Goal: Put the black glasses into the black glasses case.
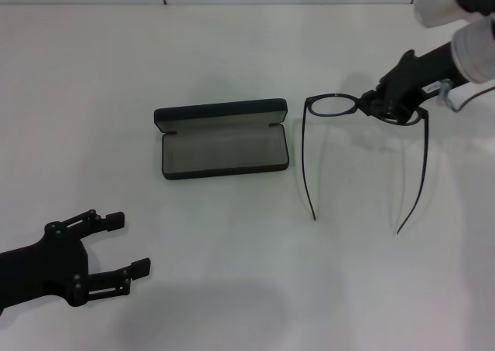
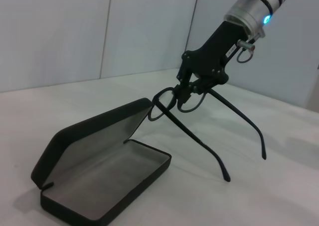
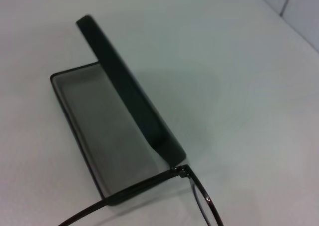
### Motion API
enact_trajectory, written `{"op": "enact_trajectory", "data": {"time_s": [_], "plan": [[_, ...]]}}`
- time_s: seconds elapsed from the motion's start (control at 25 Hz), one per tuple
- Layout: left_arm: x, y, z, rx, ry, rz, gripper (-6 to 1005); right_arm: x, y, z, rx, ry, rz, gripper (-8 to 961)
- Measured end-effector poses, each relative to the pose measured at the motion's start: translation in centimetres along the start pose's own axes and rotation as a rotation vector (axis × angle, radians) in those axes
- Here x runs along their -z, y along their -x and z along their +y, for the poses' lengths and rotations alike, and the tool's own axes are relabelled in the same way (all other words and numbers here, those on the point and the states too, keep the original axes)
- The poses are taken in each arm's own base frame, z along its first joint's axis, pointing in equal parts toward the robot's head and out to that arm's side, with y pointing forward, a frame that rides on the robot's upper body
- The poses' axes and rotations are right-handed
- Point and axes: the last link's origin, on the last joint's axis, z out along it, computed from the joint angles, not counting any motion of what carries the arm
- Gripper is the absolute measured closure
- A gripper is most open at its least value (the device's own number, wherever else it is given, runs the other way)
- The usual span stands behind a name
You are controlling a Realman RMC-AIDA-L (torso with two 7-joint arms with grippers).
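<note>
Head view shows the black glasses case point(image 1: 223, 141) lying open mid-counter point(image 1: 232, 274), bare surface all around. Just to its right, the right gripper point(image 1: 377, 104) reaches in from the far right, jaws clamped on the black glasses point(image 1: 363, 146), temples spread. The left gripper point(image 1: 116, 247) rests near-left, jaws apart.

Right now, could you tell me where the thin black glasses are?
The thin black glasses hang in the right hand, lifted just right of the open matte black glasses case in the head view.
</note>
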Motion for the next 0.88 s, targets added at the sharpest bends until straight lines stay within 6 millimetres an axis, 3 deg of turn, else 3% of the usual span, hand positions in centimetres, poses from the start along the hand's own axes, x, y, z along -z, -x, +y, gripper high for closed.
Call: {"op": "enact_trajectory", "data": {"time_s": [0.64,0.88], "plan": [[0.0,0.2,0.1,0.01,0.001,0.003,231,2.6,-2.9,-0.5,-0.132,0.008,-0.069,868],[0.0,0.3,0.3,0.043,-0.001,0.009,236,5.0,-4.5,-0.9,-0.271,0.028,-0.187,869]]}}
